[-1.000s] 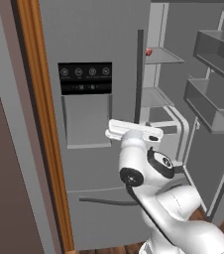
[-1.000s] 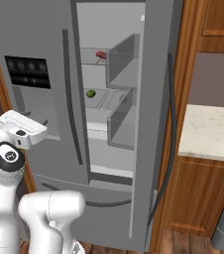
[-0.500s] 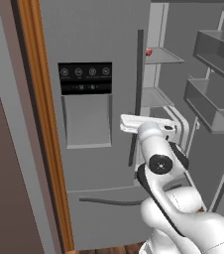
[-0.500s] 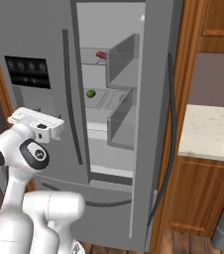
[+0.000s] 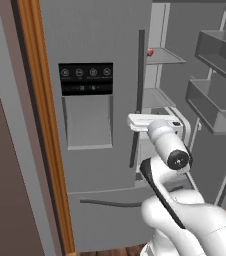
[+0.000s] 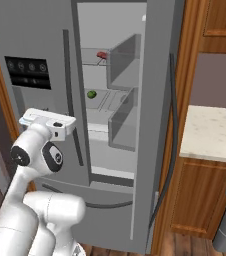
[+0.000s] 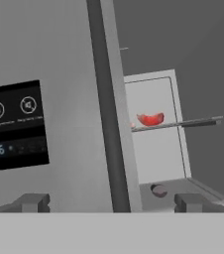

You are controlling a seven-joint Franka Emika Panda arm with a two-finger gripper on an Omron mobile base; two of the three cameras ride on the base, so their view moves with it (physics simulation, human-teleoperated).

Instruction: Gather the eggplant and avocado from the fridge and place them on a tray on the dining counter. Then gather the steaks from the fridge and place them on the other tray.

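Observation:
The fridge point(image 5: 100, 45) has its left door shut and its right side open. On an upper shelf lies a red steak point(image 6: 102, 54) point(image 7: 150, 119) point(image 5: 150, 51). The green avocado point(image 6: 91, 94) rests on the shelf below. My white hand point(image 5: 152, 122) point(image 6: 47, 120) hovers in front of the left door's dark bar handle point(image 7: 106, 109), level with the lower shelf. The gripper point(image 7: 111, 203) is open, its fingertips point(image 7: 32, 202) wide apart with nothing between them. The eggplant is on the lower shelf; both trays and the dining counter are out of view.
The open right door point(image 6: 157, 125) stands out into the room, with grey bins point(image 5: 217, 75) on its inner side. A wooden panel point(image 5: 40, 125) flanks the fridge on the left. A pale stone counter point(image 6: 210, 132) on a wooden cabinet sits to the right.
The arm has swung to the right, carrying the hand from in front of the dispenser to the left door's handle beside the open compartment. The gripper has stayed open.

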